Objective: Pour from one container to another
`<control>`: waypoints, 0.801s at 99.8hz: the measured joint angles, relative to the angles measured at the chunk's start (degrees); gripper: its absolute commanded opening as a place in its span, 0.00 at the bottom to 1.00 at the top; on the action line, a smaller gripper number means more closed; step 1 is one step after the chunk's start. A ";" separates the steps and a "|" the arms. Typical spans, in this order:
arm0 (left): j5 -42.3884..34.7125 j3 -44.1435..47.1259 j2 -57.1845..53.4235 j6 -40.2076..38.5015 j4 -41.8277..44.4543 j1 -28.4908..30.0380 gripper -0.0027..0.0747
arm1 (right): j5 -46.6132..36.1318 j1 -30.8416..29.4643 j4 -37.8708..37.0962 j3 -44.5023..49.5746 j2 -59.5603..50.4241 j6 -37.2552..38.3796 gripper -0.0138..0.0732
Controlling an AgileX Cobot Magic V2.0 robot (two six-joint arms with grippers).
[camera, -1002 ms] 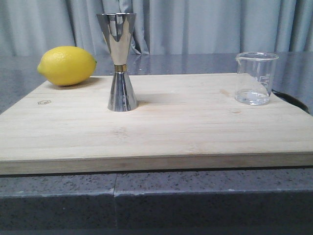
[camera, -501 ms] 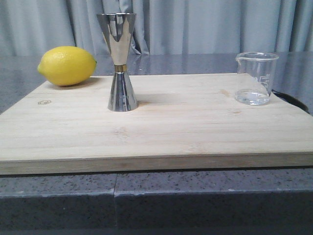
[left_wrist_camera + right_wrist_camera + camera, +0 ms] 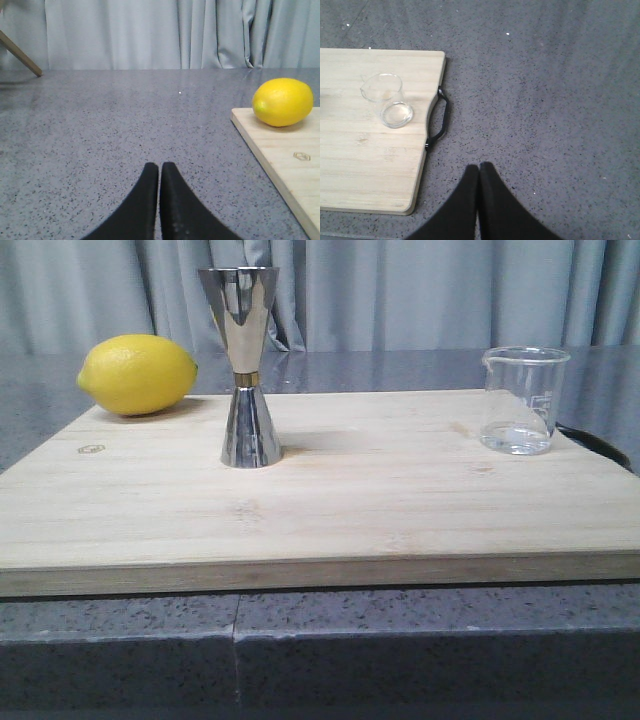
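Note:
A clear glass beaker [image 3: 522,400] stands upright at the right end of the wooden board [image 3: 350,500], a little clear liquid in its bottom; the right wrist view also shows the beaker [image 3: 387,100]. The steel hourglass jigger [image 3: 245,365] with a gold waist band stands upright left of the board's middle. Neither gripper appears in the front view. My left gripper [image 3: 160,167] is shut and empty over the grey counter, left of the board. My right gripper [image 3: 479,167] is shut and empty over the counter, off the board's handle end, apart from the beaker.
A yellow lemon [image 3: 137,374] lies at the board's far left corner, also seen as the lemon [image 3: 282,101] in the left wrist view. The board has a black handle [image 3: 439,120] on its right end. A grey curtain [image 3: 400,290] hangs behind the speckled counter [image 3: 400,650].

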 measured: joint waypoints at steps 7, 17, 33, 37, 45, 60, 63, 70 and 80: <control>-3.56 2.49 0.00 0.00 0.00 0.00 0.01 | 0.00 0.00 0.00 0.00 0.00 0.00 0.08; -6.94 2.62 0.00 0.00 -0.14 0.00 0.01 | 0.00 0.00 0.00 0.00 0.00 0.00 0.08; -8.51 2.62 0.00 0.00 -0.53 0.00 0.01 | 0.00 0.00 -0.09 0.00 0.00 0.00 0.08; -8.61 2.62 0.00 0.00 -0.53 0.00 0.01 | 0.00 0.00 -0.09 0.00 0.00 0.00 0.08; -8.74 2.62 0.00 0.00 -0.53 0.00 0.01 | 0.00 0.00 -0.09 0.00 0.00 0.00 0.08; -8.95 2.62 0.00 0.00 -0.53 0.00 0.01 | 0.00 0.00 -0.09 0.00 0.00 0.00 0.08; -8.95 2.62 0.00 0.00 -0.53 0.00 0.01 | 0.00 0.00 -0.09 0.00 0.00 0.00 0.08; -8.95 2.62 0.00 0.00 -0.53 0.00 0.01 | 0.00 0.00 -0.09 0.00 0.00 0.00 0.08; -8.95 2.62 0.00 0.00 -0.53 0.00 0.01 | 0.00 0.00 -0.09 0.00 0.00 0.00 0.08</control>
